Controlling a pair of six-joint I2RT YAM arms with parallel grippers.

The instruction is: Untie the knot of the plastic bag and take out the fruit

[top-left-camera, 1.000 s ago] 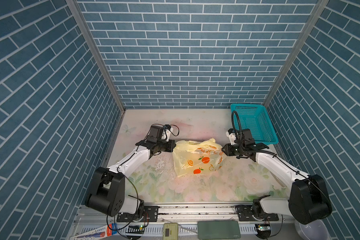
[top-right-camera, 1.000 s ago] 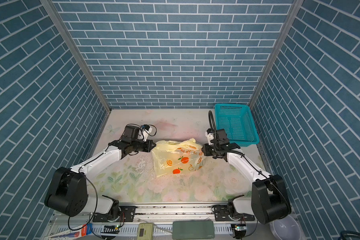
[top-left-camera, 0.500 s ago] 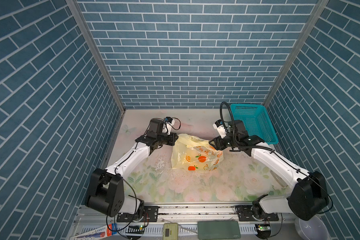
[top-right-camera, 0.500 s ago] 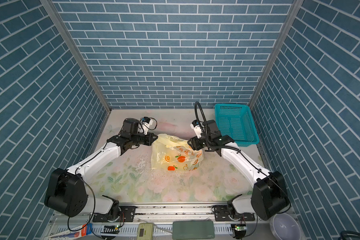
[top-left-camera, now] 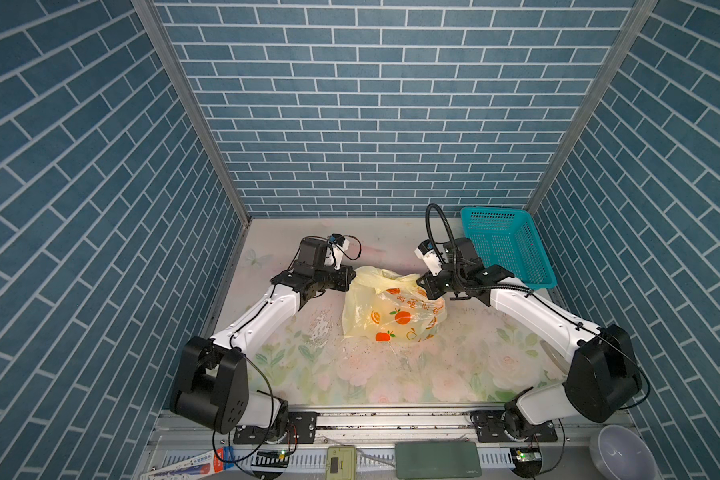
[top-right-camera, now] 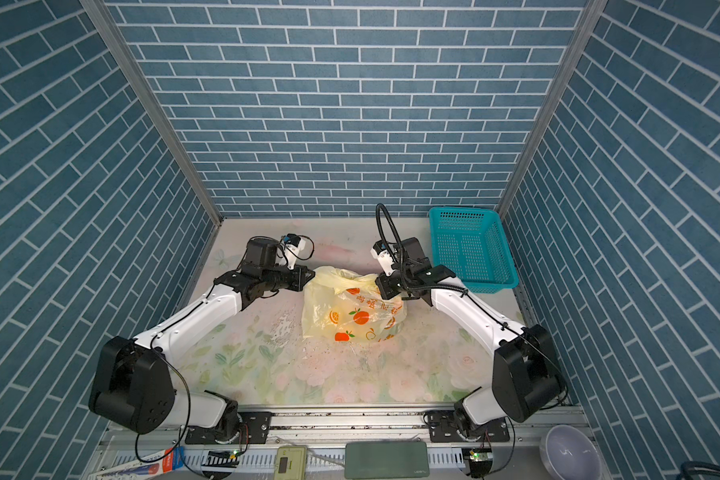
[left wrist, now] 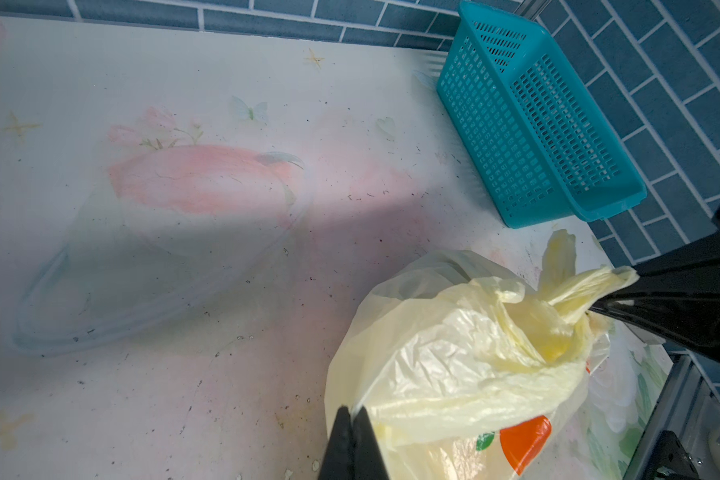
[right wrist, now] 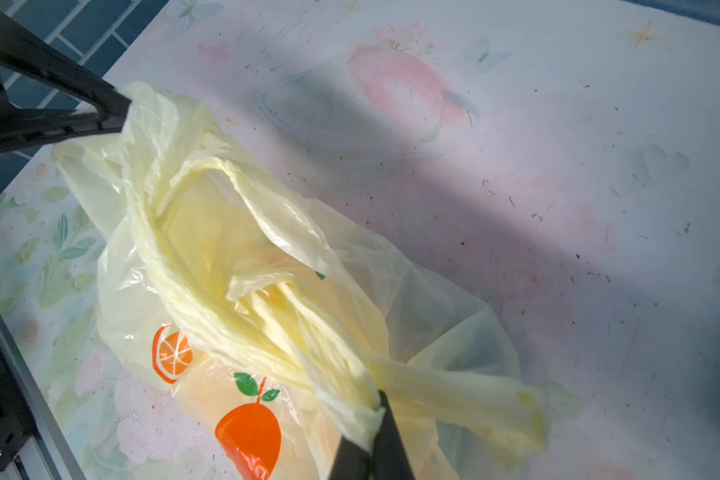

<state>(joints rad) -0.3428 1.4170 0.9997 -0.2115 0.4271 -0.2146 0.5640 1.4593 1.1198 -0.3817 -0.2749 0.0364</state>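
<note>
On the mat the bag lies bulging, its contents unclear through the plastic. Its mouth faces the far side, its top edge stretched left to right between my claws. My left claw is clamped on one corner, and my right claw is clamped on a twisted handle. Beyond, the basket stands far right.

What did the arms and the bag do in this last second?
The right gripper moved in toward the plastic bag and shut on its yellow plastic. The left gripper rose a little; the bag's top drew up with it. The left gripper kept its pinch on the bag; the teal basket stayed put.
</note>
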